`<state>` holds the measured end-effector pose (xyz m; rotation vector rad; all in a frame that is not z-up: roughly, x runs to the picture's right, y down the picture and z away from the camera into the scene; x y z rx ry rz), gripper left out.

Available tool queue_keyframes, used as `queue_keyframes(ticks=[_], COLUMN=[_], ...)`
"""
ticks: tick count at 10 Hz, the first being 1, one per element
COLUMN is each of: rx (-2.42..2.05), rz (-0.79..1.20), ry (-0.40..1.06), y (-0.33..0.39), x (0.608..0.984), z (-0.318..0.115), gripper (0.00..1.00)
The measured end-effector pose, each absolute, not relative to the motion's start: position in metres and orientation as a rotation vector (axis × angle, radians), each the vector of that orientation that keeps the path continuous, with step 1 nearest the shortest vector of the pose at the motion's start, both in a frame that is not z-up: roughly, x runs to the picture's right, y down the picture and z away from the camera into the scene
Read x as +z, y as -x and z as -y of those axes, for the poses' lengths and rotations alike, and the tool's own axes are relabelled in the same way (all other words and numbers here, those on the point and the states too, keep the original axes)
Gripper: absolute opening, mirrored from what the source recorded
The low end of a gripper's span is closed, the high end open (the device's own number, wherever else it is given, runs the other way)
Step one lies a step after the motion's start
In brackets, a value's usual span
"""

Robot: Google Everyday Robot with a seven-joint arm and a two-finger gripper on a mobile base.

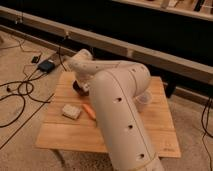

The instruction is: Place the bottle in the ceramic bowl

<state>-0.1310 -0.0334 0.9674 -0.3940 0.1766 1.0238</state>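
Observation:
The dark maroon ceramic bowl (76,86) sits at the back left of the wooden table (150,135), and only its left edge shows. My white arm (117,105) reaches from the front across the table and bends down over the bowl. The gripper (82,90) is at the arm's end, right above or inside the bowl, and the wrist covers most of it. The bottle is hidden from view.
A beige block (71,111) and an orange stick-shaped object (89,111) lie left of the arm. A translucent cup (145,100) stands to the arm's right. Cables and a dark box (46,65) lie on the floor at the left. A long dark ledge runs behind the table.

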Motion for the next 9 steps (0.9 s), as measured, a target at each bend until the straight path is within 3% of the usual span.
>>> queue_keyframes(ticks=[2, 5, 9], rx=[1.027, 1.03, 1.025], rz=[-0.182, -0.172, -0.168], ry=[0.395, 0.383, 0.373], y=[0.132, 0.134, 0.136], x=[0.966, 0.958, 0.951], z=[0.036, 0.047, 0.048], gripper=[0.57, 0.8, 0.8])
